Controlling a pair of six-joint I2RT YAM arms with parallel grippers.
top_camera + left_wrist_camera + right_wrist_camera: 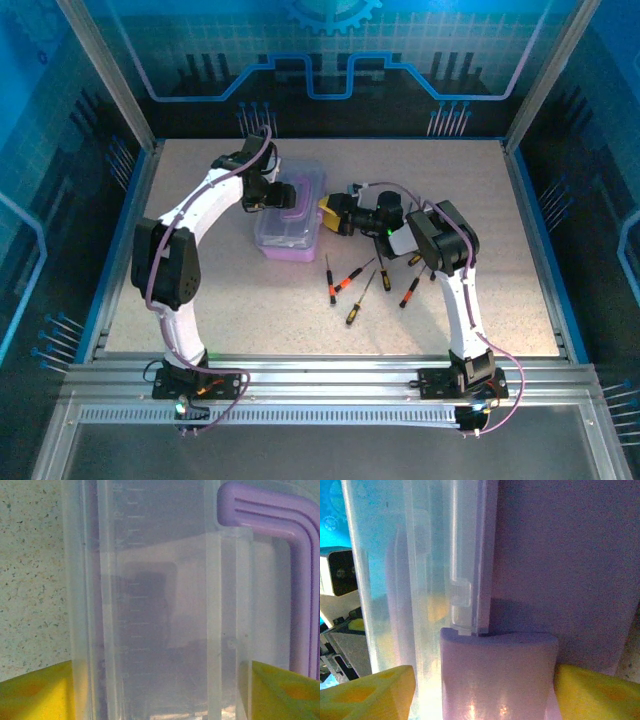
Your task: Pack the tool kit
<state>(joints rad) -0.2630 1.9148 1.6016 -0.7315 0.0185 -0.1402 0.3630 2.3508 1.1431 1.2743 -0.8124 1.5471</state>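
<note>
The tool kit's purple case (288, 238) with its clear lid (160, 605) stands in the middle of the table. My left gripper (268, 192) holds it from the left. Its yellow fingers (35, 692) press against both sides of the clear plastic, close below the purple handle (300, 580). My right gripper (332, 213) reaches in from the right. Its yellow fingers (367, 692) straddle the case's purple latch (497, 675), and a gap shows on the left side. Several screwdrivers (350, 278) with black and orange or yellow handles lie loose on the table in front of the case.
The speckled table (220, 300) is ringed by a blue rim and metal frame posts (110, 70). The loose screwdrivers lie just left of the right arm's upright link (455, 290). The left arm (170, 260) arches over the table's left half.
</note>
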